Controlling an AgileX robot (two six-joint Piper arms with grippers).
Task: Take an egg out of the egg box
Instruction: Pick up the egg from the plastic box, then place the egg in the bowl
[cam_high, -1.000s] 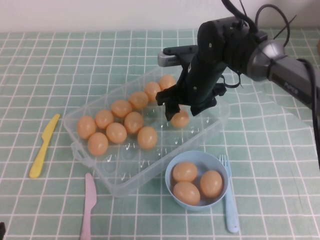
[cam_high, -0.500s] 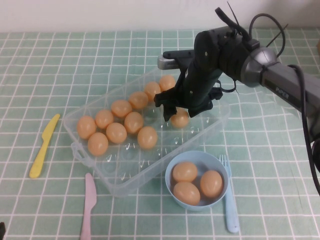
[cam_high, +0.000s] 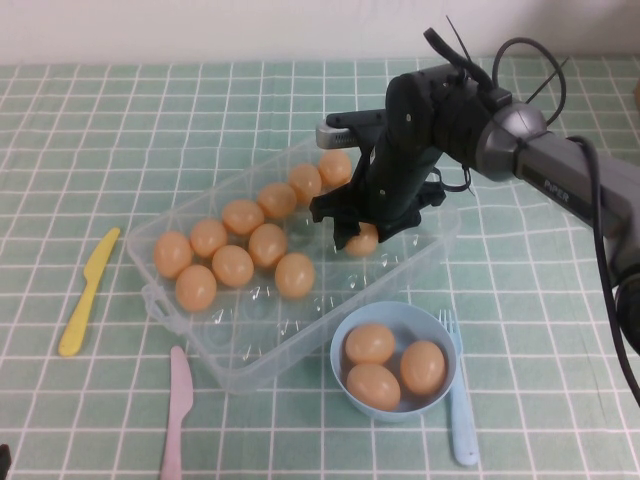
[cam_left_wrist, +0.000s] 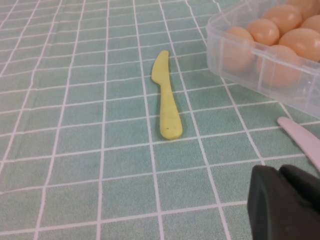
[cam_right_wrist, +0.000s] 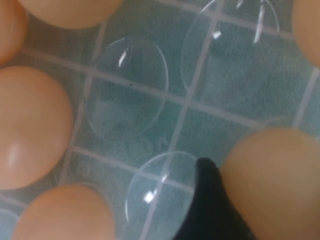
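In egg box (cam_high: 215, 345), right end effector (cam_high: 362, 238) (egg-touching).

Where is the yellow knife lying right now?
In the high view, the yellow knife lies on the robot's left, just outside the egg box.

A staged tabletop for robot trials, dressed up like a kitchen: a green-and-white checked tablecloth (cam_high: 120, 110) runs back to a bare white wall (cam_high: 200, 30). Toy-like plastic cutlery lies on it, a yellow knife (cam_high: 88, 291), a pink knife (cam_high: 176, 412) and a blue fork (cam_high: 458, 400), around a clear egg box (cam_high: 230, 340) and a blue bowl (cam_high: 342, 375) of eggs, with a black robot arm (cam_high: 560, 180) reaching in
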